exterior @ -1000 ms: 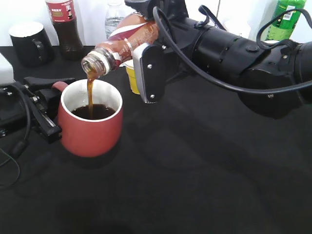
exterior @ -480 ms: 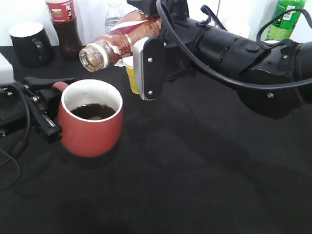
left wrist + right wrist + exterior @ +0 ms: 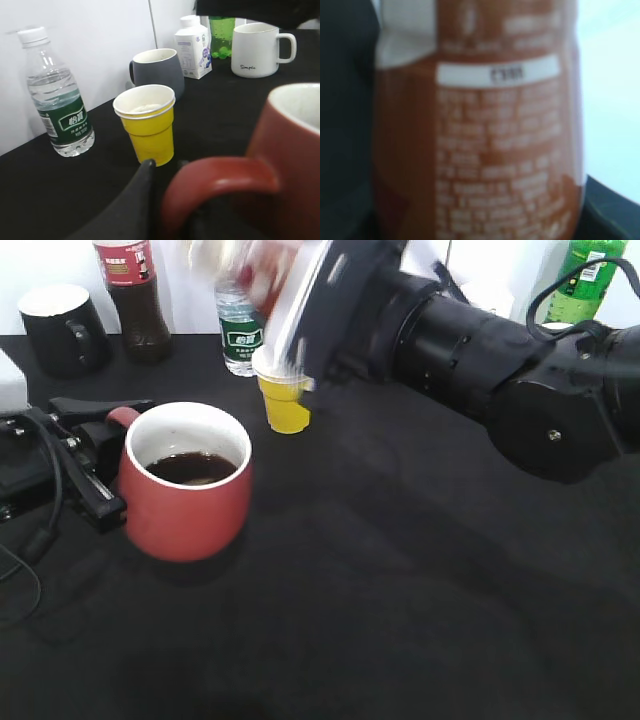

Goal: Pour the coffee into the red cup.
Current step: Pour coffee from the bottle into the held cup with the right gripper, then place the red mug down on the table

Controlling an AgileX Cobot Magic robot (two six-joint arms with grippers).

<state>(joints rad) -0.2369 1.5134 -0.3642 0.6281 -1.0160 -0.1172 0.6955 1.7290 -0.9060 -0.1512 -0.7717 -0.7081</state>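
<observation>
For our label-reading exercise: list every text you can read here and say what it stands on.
"Simple": white ceramic mug, left wrist view.
Green label, clear plastic water bottle: characters too small.
White carton: print too small.
Brown coffee bottle: print blurred.
Dark cola bottle: red label unreadable.

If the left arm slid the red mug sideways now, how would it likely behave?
The red cup looks squat and wide, so tipping seems unlikely. Its coffee sits well below the rim, so spilling seems unlikely. The left gripper flanks its handle, so it might pivot.

White mug (image 3: 257, 42) is showing the script word "Simple". Coffee bottle (image 3: 480, 125) label print is blurring beyond reading; water bottle (image 3: 59, 100) label characters unclear.
</observation>
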